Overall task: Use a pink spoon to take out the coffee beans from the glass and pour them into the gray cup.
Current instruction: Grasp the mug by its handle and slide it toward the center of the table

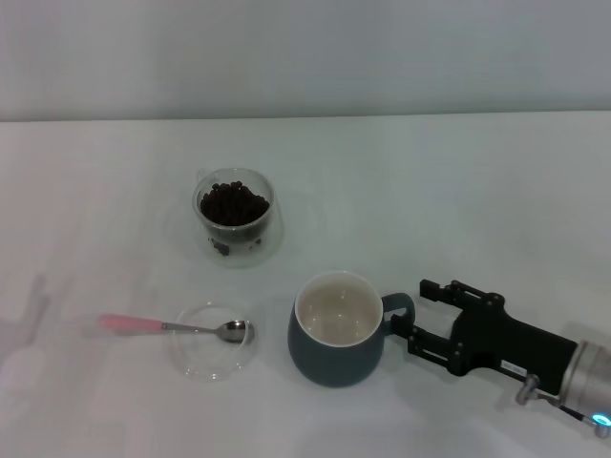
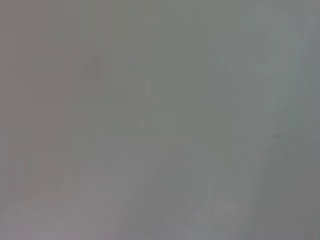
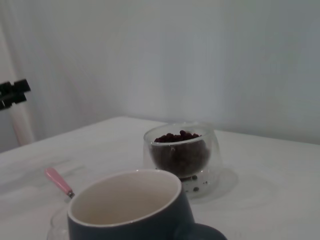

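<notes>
The right tool (image 1: 417, 315) lies low over the bench (image 1: 496, 191) at the near right, its two black fingers (image 1: 431, 286) spread wide, one on either side of the mug's loop handle without visibly gripping it. The mug (image 1: 336, 329) stands upright just to the tool's left, blue-gray outside, cream inside, and no beans show in it; the right wrist view looks over its rim (image 3: 125, 195) from close behind. Left of the mug, just beside it, sits a shallow clear dish (image 1: 214, 342), and the spoon (image 1: 177, 327) lies across it, silver bowl resting over the dish's right edge and pink handle pointing left onto the bench. In the right wrist view only the pink handle (image 3: 59, 182) shows beyond the mug. Farther back, well apart from the mug and dish, the glass (image 1: 235, 216) stands upright, heaped with beans (image 1: 233, 203) up to about its rim; a few beans lie lower, between its double walls. The left tool's black fingertips show at the left edge of the right wrist view, and the left wrist view shows only a plain gray surface
</notes>
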Controlling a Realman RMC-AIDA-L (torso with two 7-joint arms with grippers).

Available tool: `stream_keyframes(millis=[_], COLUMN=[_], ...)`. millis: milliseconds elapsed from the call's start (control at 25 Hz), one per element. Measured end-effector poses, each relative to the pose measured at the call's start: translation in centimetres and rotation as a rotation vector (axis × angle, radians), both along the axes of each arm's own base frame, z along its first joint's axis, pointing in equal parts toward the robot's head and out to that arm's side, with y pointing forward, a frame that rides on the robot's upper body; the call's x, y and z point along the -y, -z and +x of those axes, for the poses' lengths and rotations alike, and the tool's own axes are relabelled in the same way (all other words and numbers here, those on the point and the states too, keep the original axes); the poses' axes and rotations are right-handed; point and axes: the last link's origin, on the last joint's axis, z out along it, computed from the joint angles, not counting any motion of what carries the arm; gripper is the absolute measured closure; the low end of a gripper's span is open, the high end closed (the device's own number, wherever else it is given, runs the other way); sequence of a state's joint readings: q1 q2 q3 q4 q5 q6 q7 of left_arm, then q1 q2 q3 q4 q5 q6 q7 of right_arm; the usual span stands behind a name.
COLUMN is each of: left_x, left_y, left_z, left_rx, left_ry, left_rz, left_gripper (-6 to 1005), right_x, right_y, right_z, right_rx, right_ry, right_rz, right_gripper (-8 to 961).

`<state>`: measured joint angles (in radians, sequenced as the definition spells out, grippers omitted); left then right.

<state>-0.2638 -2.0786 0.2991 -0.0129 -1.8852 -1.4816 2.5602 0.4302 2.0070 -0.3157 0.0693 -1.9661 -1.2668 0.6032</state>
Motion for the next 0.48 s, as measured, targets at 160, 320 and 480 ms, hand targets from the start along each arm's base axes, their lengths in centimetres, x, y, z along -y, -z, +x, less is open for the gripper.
stream_keyframes(millis=[160,320,480], left_x=[0.0,0.0,0.1], left_y=[0.0,0.1,0.1], left_z=[0.0,0.0,0.0], left_rx=[0.001,0.002,0.01], left_ry=[0.0,0.0,-0.002], left_rz=[0.0,-0.001,-0.003], left_gripper=[199,199,199], right_x=[0.5,0.8,1.2], right_y=[-1.0,-2.0,-3.7], right_z=[0.6,1.6,2.2], right_rx=[-0.016,-0.002,-0.014], right_ry=[0.003,0.021,0.015], right_rz=[-0.02,-0.082,-0.066], right_gripper=[241,87,86])
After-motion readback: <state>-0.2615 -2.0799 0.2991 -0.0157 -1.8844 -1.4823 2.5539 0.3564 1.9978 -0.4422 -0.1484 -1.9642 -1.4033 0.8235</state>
